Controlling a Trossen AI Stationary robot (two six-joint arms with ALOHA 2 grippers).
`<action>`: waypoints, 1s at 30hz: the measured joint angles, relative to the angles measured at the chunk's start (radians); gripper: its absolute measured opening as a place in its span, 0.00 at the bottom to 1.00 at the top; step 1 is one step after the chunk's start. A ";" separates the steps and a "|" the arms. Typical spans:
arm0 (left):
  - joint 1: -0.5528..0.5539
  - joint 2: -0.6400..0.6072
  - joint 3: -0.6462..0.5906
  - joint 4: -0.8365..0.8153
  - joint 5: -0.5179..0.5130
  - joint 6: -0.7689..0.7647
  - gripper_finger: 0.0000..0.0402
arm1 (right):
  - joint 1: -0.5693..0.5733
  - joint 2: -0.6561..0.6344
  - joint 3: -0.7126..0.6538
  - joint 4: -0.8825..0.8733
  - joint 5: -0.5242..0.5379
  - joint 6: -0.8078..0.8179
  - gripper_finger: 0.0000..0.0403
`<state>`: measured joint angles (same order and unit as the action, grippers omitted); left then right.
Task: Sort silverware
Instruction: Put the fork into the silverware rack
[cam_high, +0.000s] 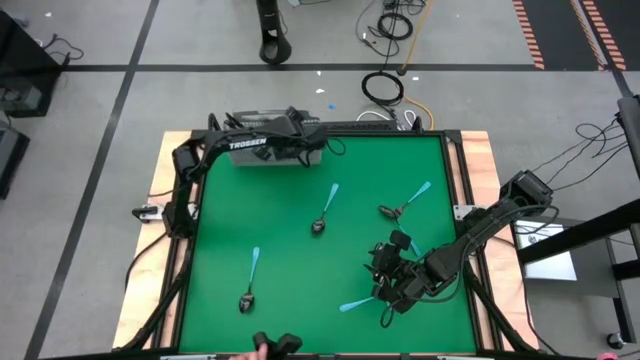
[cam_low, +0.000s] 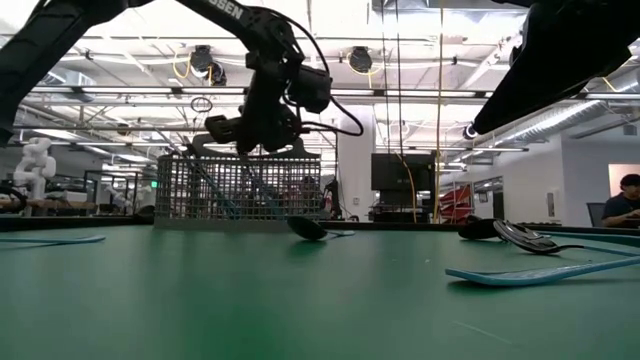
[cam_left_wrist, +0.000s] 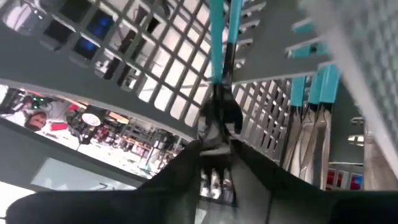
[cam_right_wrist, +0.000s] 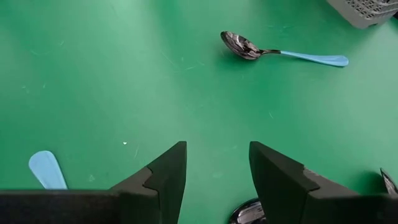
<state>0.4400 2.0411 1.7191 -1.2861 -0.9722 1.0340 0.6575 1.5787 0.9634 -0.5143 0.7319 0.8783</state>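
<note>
Gripping fork (cam_left_wrist: 219, 118) by tines, left claw (cam_left_wrist: 216, 163); handle pointing into basket (cam_left_wrist: 155, 68).

L arm at far edge, R arm low near front-right.
L pincer (cam_left_wrist: 214, 168) fingers closed on a utensil; R pincer (cam_right_wrist: 214, 177) fingers apart, pointing down.

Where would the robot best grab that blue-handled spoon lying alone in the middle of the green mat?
Probably on the blue handle, from straight above. The spoon lies flat with bare mat all around it. Its handle is long, straight and narrow, so fingers could close across it, while the rounded dark bowl would likely slip. The right gripper, open, seems nearest.
</note>
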 joint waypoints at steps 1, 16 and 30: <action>-0.003 0.000 0.000 0.000 0.000 0.000 0.25 | 0.000 0.000 0.000 0.000 0.000 0.000 0.41; -0.066 -0.107 0.100 0.047 0.049 -0.173 0.40 | -0.001 0.000 0.000 0.019 0.001 0.000 0.41; -0.029 -0.460 0.052 0.171 1.098 -0.617 0.40 | -0.004 0.000 0.051 0.036 0.033 -0.004 0.41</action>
<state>0.4110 1.5813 1.7716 -1.1149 0.1259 0.4171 0.6535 1.5791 1.0148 -0.4787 0.7644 0.8743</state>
